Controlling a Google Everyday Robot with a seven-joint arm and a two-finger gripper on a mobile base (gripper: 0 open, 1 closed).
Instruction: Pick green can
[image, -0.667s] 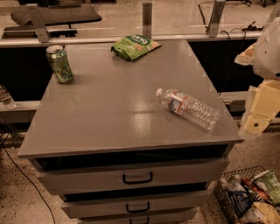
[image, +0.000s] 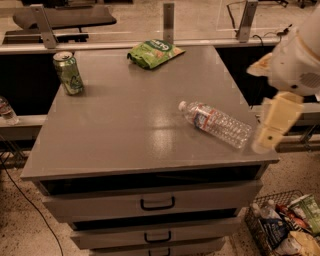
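The can stands upright at the far left corner of the counter, well apart from the gripper, which hangs off the right edge just beside the lying bottle; it stands fully open

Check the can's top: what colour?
Silver top on a light-green can, clearest in the camera view. Claw hangs right of the table.
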